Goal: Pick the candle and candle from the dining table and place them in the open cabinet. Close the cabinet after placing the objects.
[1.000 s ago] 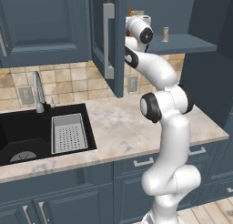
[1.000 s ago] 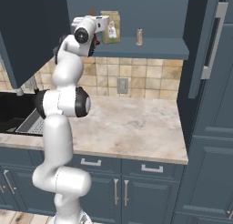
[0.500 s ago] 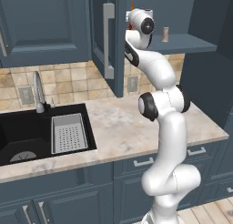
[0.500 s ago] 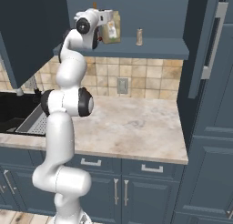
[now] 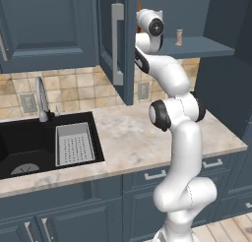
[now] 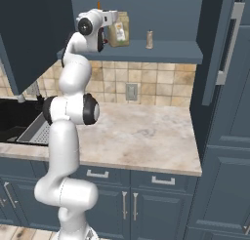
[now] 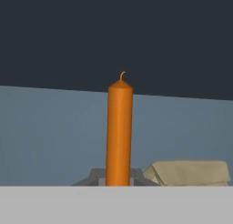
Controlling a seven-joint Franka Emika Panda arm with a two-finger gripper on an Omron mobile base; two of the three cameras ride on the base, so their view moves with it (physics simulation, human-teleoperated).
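Observation:
My gripper (image 7: 117,177) is shut on a slender orange-red candle (image 7: 119,132) that stands upright between the fingertips (image 7: 94,175). In the right base view the gripper (image 6: 103,20) is raised at the left end of the open cabinet's blue shelf (image 6: 161,51), with the candle's tip (image 6: 99,4) poking up above the hand. The second candle (image 6: 149,39), a stubby grey-beige one, stands on that shelf to the right of the hand; it is the small candle (image 5: 179,37) on the shelf (image 5: 206,46) in the left base view. The dining table is out of view.
A brown paper bag (image 6: 118,31) stands on the shelf just right of the hand, and that bag (image 7: 189,173) lies low right in the hand view. The cabinet doors (image 5: 117,44) (image 6: 224,49) hang open. Below are a marble counter (image 6: 141,136), a black sink (image 5: 29,147) and a faucet (image 5: 42,98).
The hand has risen a little at the shelf's left end with the candle still in it, then held. The stubby candle and the bag have not moved.

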